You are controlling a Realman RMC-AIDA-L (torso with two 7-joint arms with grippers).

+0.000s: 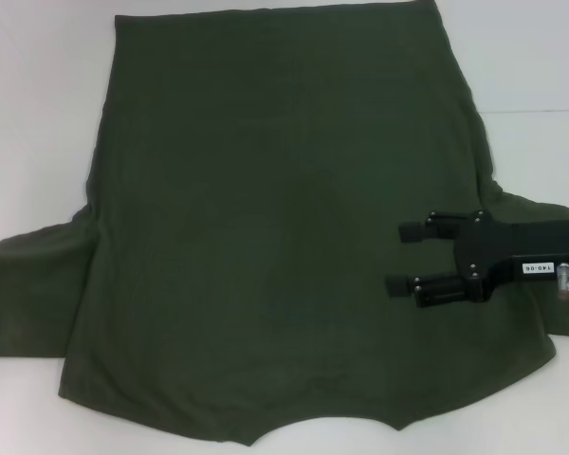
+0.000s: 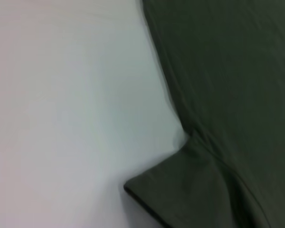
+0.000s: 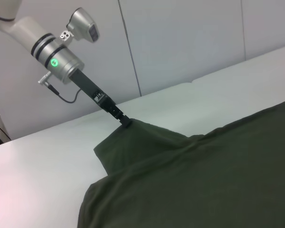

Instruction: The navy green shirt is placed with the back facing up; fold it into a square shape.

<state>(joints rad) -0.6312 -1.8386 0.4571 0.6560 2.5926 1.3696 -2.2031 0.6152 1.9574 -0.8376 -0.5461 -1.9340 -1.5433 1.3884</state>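
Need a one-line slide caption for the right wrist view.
Left pincer at the sleeve edge of the navy green shirt on the white table.

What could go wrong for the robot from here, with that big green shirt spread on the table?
The left gripper touches only the edge of the left sleeve, so a lift there could slip. The right gripper hovers open over the shirt body, inward of the right sleeve; closing there might bunch cloth. The neckline lies toward the near table edge and could slide off.

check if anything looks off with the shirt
Nothing damaged. The shirt lies flat, unfolded. The left gripper is at its left sleeve; the right gripper is open above the right side.
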